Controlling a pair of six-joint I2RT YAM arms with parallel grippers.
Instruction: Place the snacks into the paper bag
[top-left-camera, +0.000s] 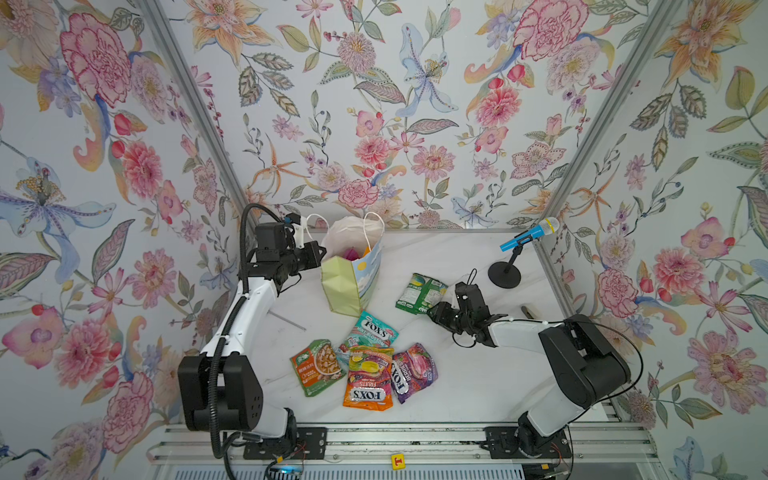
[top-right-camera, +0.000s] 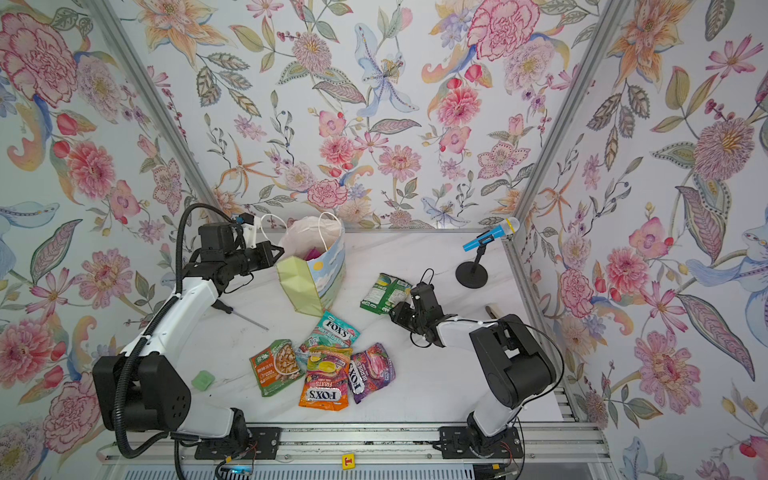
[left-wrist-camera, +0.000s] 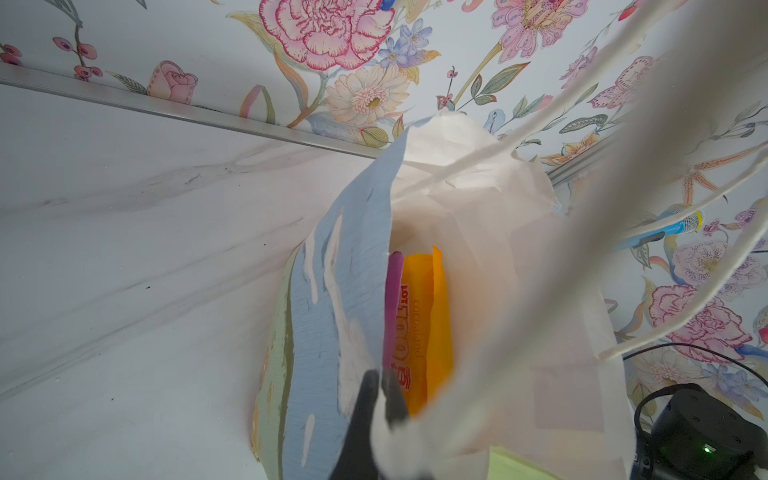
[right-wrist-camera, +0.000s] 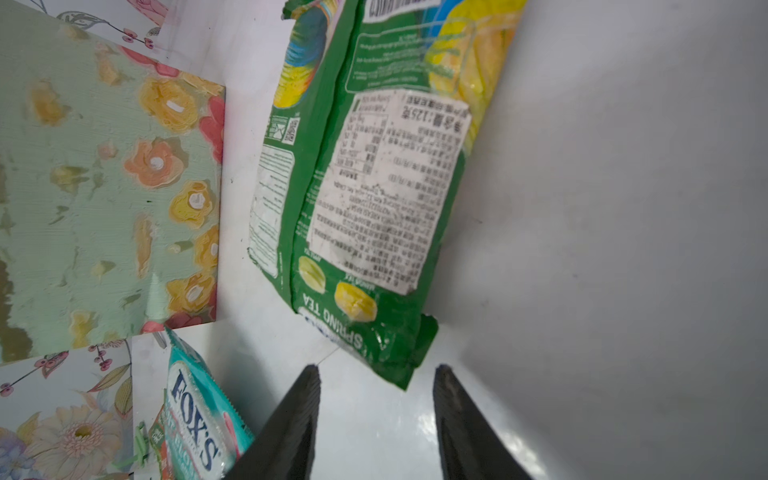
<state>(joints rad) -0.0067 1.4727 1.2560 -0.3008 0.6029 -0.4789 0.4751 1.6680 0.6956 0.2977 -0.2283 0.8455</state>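
Nearest, four snacks lie clustered on the table (top-left-camera: 478, 374): nut pouch (top-left-camera: 317, 366), orange packet (top-left-camera: 368, 378), purple packet (top-left-camera: 414, 371), teal packet (top-left-camera: 368, 332). Beyond, the right gripper (right-wrist-camera: 376, 370) stands open and empty, jaws just short of the green packet (right-wrist-camera: 365, 187). Farther back, the left gripper (left-wrist-camera: 380, 390) is closed on the rim of the upright paper bag (top-left-camera: 353, 286); a purple bag (left-wrist-camera: 392, 307) and a yellow bag (left-wrist-camera: 424, 332) stand inside.
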